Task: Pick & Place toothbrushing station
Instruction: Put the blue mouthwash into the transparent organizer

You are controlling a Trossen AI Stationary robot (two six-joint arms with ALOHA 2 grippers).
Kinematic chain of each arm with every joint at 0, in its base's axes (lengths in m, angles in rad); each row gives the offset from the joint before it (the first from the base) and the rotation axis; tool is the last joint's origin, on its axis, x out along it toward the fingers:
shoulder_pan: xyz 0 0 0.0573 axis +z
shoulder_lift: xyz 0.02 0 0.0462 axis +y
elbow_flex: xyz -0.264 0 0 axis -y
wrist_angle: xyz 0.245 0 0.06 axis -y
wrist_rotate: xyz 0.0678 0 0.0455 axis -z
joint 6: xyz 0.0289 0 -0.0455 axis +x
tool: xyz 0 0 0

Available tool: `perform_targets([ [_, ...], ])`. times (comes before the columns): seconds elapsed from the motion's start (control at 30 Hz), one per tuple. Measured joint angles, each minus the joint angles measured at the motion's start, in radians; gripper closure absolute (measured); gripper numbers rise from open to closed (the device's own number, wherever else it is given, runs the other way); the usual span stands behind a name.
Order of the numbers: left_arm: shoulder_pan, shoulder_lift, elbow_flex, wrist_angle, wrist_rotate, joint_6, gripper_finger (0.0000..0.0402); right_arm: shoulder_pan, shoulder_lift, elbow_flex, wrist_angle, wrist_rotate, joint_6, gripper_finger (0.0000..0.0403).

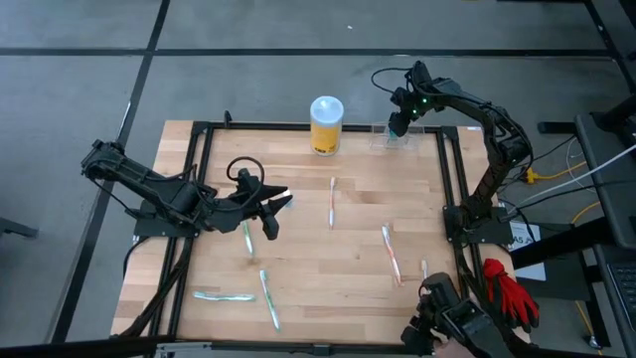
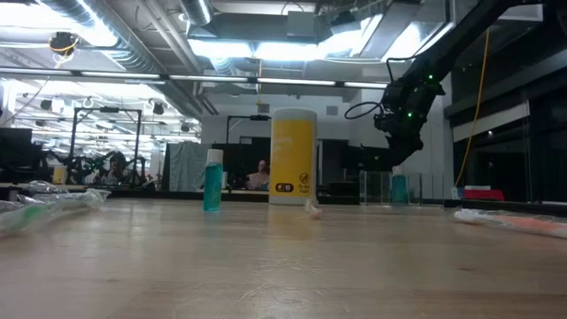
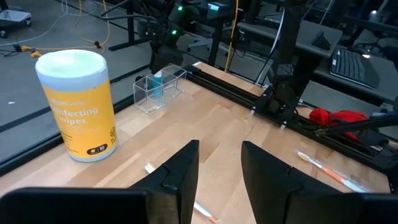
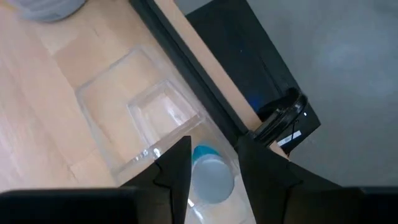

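We see a pale wood table (image 1: 358, 214) with visible grain, framed by black rails (image 1: 204, 189). The canister (image 1: 326, 126) is yellow with a white lid, pale lettering and a small black mark on its side. The toothbrushing station (image 3: 158, 90) is colourless and see-through, with a teal-blue item (image 4: 209, 174) inside. Both arms (image 1: 149, 189) are black; small green lights (image 1: 417, 99) glow on the right one. Toothbrushes on the wood are white with green (image 1: 269, 299) or with orange-pink (image 1: 392, 253). A bright red glove (image 1: 509, 290) lies off the table's edge.
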Motion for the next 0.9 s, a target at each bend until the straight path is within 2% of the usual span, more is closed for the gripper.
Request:
perform_targets([
  [0.13, 0.0, 0.0, 0.0, 0.0, -0.002, 0.008, 0.0287, -0.004, -0.002, 0.029, 0.008, -0.015, 0.02, 0.0269],
  [0.37, 0.0, 0.0, 0.0, 0.0, -0.022, 0.035, 0.0287, -0.006, -0.004, 0.169, 0.004, -0.061, 0.075, 0.0269],
  [0.43, 0.0, 0.0, 0.0, 0.0, -0.027, 0.049, 0.0287, -0.007, -0.004, 0.209, -0.01, -0.143, 0.132, 0.0269],
  [0.57, 0.006, -0.001, 0.0, -0.041, -0.031, 0.106, 0.0287, 0.017, -0.011, 0.238, -0.034, -0.463, 0.296, 0.0269],
  [0.63, 0.026, -0.017, 0.0, -0.101, -0.022, 0.099, 0.0287, 0.06, -0.026, 0.238, -0.086, -0.551, 0.327, 0.0269],
  [0.77, 0.081, -0.099, 0.0, -0.214, 0.019, 0.102, 0.0289, 0.206, -0.073, 0.238, -0.243, -0.644, 0.299, 0.0269],
  [0.83, 0.112, -0.149, 0.0, -0.281, 0.067, 0.131, 0.0295, 0.31, -0.105, 0.238, -0.288, -0.657, 0.297, 0.0269],
  [0.9, 0.148, -0.196, 0.0, -0.358, 0.154, 0.153, 0.0301, 0.42, -0.14, 0.238, -0.331, -0.599, 0.301, 0.0269],
])
